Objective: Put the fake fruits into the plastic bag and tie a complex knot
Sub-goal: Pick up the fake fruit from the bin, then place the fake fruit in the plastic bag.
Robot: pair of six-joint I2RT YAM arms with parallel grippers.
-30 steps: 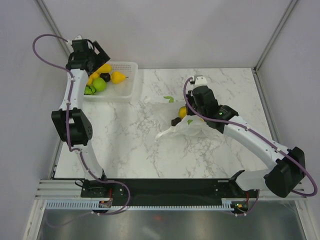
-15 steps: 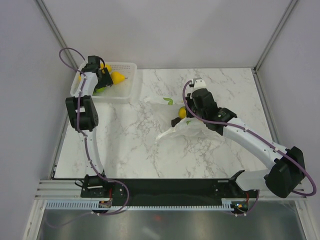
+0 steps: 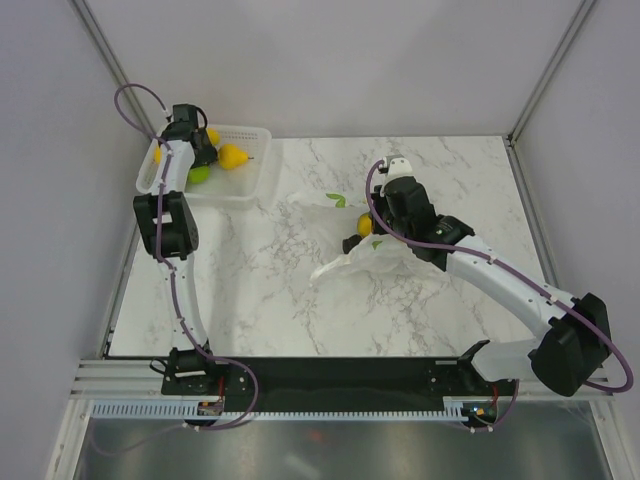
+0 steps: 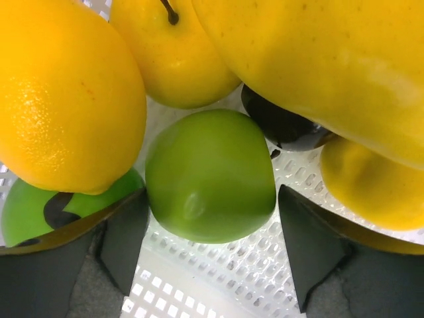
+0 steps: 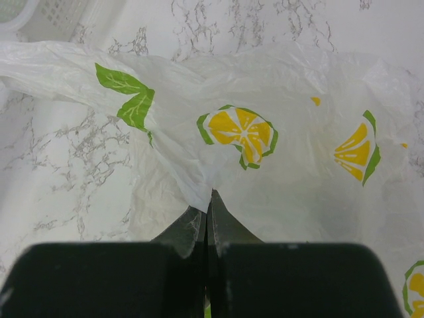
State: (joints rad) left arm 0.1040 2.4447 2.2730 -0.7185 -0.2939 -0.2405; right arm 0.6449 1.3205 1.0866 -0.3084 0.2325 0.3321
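My left gripper (image 3: 197, 158) is down inside the white perforated basket (image 3: 256, 172) at the back left. In the left wrist view its jaws are open on either side of a green fruit (image 4: 209, 175), which lies among yellow fruits (image 4: 63, 99), a black one (image 4: 281, 124) and another green one (image 4: 40, 209). My right gripper (image 5: 209, 202) is shut on a fold of the plastic bag (image 5: 278, 159), holding its edge up. In the top view the bag (image 3: 345, 262) lies mid-table with a yellow fruit (image 3: 365, 225) and a dark one (image 3: 351, 244) at its mouth.
The basket stands by the left wall at the table's back left corner. A yellow pear-shaped fruit (image 3: 234, 156) lies in it. The bag's loose handle (image 3: 325, 268) trails toward the table's middle. Grey walls close in the left, back and right sides.
My left arm has swung in and lowered its gripper into the basket, around the green fruit. The right gripper and the bag have barely moved.
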